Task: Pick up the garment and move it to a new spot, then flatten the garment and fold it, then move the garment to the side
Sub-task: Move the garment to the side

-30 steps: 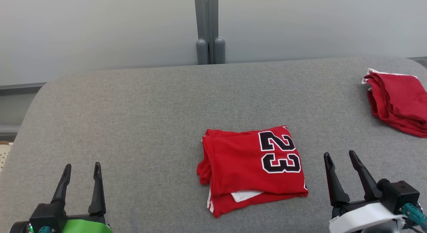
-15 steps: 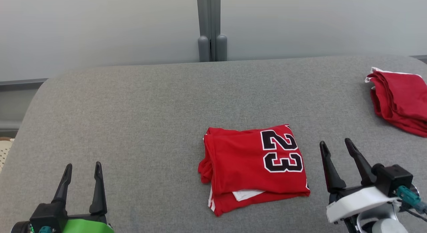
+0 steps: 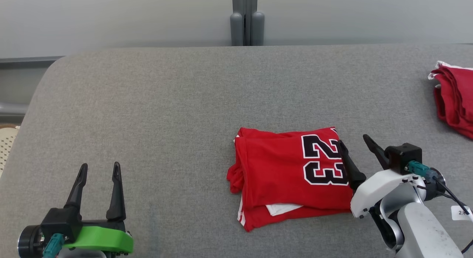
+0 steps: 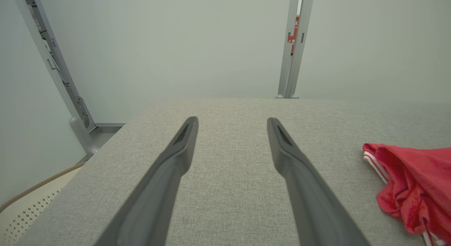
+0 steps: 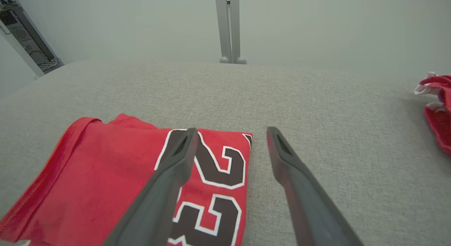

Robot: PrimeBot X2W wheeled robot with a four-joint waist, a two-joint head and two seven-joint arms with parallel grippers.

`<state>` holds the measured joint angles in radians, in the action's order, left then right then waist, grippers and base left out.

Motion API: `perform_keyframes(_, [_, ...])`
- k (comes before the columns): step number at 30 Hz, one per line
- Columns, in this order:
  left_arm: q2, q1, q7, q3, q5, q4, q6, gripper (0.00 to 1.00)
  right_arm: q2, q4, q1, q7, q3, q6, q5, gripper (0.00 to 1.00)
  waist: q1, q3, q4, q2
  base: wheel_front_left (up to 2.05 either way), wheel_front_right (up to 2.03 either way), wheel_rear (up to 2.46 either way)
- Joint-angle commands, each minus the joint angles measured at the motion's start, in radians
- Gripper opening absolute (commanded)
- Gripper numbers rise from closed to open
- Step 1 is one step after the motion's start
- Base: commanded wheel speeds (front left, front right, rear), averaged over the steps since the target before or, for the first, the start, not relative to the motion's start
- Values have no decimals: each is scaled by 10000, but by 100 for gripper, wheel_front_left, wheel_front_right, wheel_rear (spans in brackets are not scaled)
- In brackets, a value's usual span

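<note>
Folded red jersey (image 3: 288, 173) (number 23 up) on grey fabric table (image 3: 166, 102), pale wall (image 3: 111, 17) and post (image 3: 247, 17) behind it, right gripper (image 3: 352, 139) spread wide over its right edge, left gripper (image 3: 100, 165) spread wide, empty, well left of it.

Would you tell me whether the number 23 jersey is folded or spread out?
Folded: the jersey lies in a compact stack, layered edges showing.

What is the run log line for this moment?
folded jersey: not yet moved aside | right hand: open, at its right edge | left hand: open, apart | red pile: far right
</note>
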<state>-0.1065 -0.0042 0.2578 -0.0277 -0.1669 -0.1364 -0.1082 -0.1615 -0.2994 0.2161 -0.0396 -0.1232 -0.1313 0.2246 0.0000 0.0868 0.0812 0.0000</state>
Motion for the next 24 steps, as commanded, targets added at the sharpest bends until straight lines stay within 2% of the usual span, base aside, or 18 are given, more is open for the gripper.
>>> perform_keyframes(1, [14, -201, 62, 22, -19, -45, -2, 100, -22, -267, 144, -72, -37, 13, -24, 100, 0, 279, 224, 0, 0, 0, 0])
perform_keyframes(6, [53, -430, 65, 79, -57, -150, -4, 100, -82, -1511, 359, -178, -192, 13, 67, 100, 0, 615, 350, 0, 0, 0, 0])
perform_keyframes(14, [113, -717, 79, 134, -34, -213, -22, 100, 212, -3449, 782, -303, -439, 11, 169, 100, 0, 938, 476, 0, 0, 0, 0])
perform_keyframes(15, [119, -739, 79, 138, -25, -212, -25, 100, 276, -3664, 796, -294, -499, 11, 225, 64, 0, 947, 487, 0, 0, 0, 0])
perform_keyframes(16, [126, -744, 80, 138, -17, -206, -26, 100, 352, -3794, 811, -364, -504, 13, 334, 21, 0, 953, 493, 0, 0, 0, 0])
perform_keyframes(17, [137, -744, 80, 131, -7, -195, -26, 100, 406, -3919, 827, -442, -510, 13, 432, 0, 0, 957, 497, 0, 0, 0, 0])
perform_keyframes(24, [206, -837, 73, 84, 8, -53, 12, 100, -41, -4049, 1684, -864, -738, 26, 555, 0, 0, 1204, 270, 0, 0, 0, 0])
